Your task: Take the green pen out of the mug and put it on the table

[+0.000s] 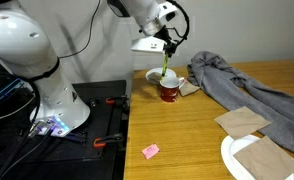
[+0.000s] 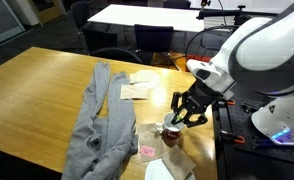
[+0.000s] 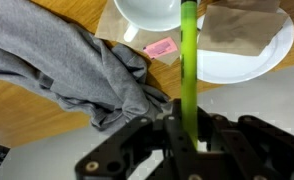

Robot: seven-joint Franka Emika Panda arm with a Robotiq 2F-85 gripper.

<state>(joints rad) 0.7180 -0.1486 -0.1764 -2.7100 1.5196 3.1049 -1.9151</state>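
Note:
The green pen (image 1: 164, 69) hangs upright in my gripper (image 1: 167, 50), which is shut on its upper part. Its lower end is at the mouth of the dark red mug (image 1: 168, 91), which stands on the wooden table (image 1: 187, 140) near the table's edge by the robot base. In the other exterior view the gripper (image 2: 182, 115) is directly above the mug (image 2: 172, 136). In the wrist view the pen (image 3: 189, 60) runs as a bright green bar out from between the black fingers (image 3: 187, 135); the mug is partly visible at the top.
A white plate lies right behind the mug. A grey cloth (image 1: 227, 85) lies beside it. A small pink packet (image 1: 150, 151), brown napkins (image 1: 242, 120) and a white plate (image 1: 232, 160) lie toward the front. The black robot bench (image 1: 97, 120) borders the table.

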